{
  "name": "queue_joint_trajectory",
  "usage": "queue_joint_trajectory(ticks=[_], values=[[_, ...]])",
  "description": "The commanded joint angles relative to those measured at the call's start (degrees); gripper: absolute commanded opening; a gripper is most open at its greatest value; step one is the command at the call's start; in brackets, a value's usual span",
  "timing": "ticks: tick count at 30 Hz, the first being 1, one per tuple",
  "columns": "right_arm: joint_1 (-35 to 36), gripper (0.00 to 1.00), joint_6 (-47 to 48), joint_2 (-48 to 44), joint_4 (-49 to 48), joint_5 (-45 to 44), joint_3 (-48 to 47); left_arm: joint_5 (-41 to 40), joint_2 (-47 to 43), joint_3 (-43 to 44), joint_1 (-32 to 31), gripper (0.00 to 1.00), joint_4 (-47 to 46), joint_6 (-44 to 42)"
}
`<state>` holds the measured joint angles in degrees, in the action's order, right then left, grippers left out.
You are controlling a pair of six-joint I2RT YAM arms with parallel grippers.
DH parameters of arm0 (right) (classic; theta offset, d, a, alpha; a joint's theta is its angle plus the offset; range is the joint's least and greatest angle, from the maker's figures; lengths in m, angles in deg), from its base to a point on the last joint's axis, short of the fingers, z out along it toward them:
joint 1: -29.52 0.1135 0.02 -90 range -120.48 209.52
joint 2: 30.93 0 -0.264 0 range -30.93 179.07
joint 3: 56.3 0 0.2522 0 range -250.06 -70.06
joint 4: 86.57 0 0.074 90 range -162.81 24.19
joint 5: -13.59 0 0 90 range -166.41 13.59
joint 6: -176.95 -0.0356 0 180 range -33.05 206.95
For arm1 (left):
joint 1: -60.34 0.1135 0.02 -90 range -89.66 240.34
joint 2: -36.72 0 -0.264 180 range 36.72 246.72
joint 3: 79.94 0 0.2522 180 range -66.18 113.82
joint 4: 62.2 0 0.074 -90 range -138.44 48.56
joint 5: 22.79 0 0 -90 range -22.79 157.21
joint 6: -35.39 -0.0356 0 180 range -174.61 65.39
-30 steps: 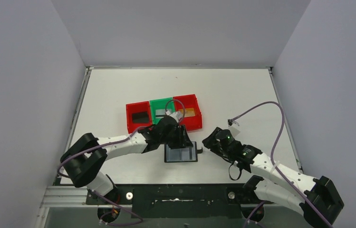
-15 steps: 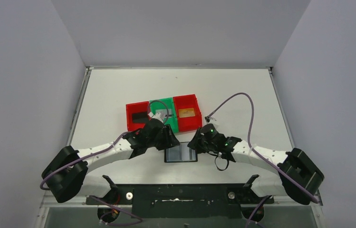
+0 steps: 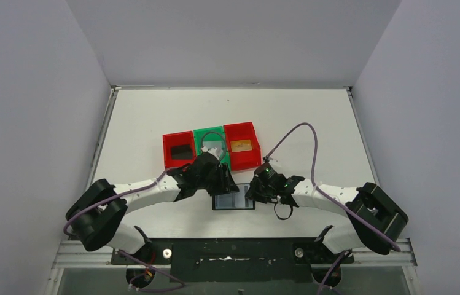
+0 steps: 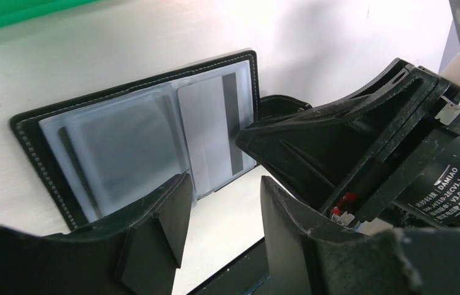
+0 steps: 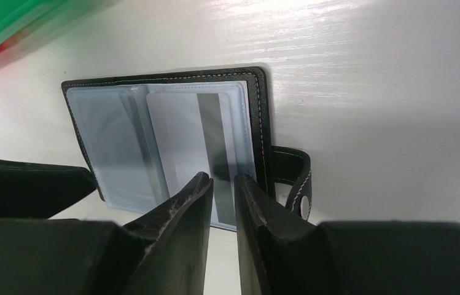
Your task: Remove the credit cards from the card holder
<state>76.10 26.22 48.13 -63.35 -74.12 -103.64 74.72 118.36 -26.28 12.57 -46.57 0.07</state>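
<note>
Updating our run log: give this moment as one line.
card holder: open flat | card: in clear pocket | left gripper: open, at holder's edge | right gripper: slightly open over card

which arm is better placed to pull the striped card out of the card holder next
Right. The right claw, jaws narrowed, sits at the near edge of the striped card in the card holder. The left claw is open beside the holder's near edge, not lined up with that card.
</note>
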Motion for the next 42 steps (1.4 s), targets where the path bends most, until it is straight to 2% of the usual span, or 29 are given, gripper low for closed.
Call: queue_joint_trajectory(ticks=[1,9,16,26,42], values=[[-0.2,0.23,-0.5,-0.3,1.3,-2.3,-1.2,3.0,2.9,4.6,-1.3,0.45,-3.7,-1.9],[-1.7,0.19,-2.4,0.9,0.1,-0.9,1.2,3.1,8.2,6.4,-3.0,0.45,-3.9,-1.2],[-2.0,0.18,-2.9,1.6,0.6,-0.6,1.6,-4.9,11.6,8.6,-4.5,0.45,3.7,-0.9],[-2.4,0.18,-2.9,2.4,0.0,0.2,1.7,-11.2,15.4,10.4,-6.3,0.45,11.1,-0.1],[-2.4,0.18,-2.8,2.7,-0.6,0.7,1.7,-17.6,13.2,14.9,-7.9,0.48,16.3,-1.1]])
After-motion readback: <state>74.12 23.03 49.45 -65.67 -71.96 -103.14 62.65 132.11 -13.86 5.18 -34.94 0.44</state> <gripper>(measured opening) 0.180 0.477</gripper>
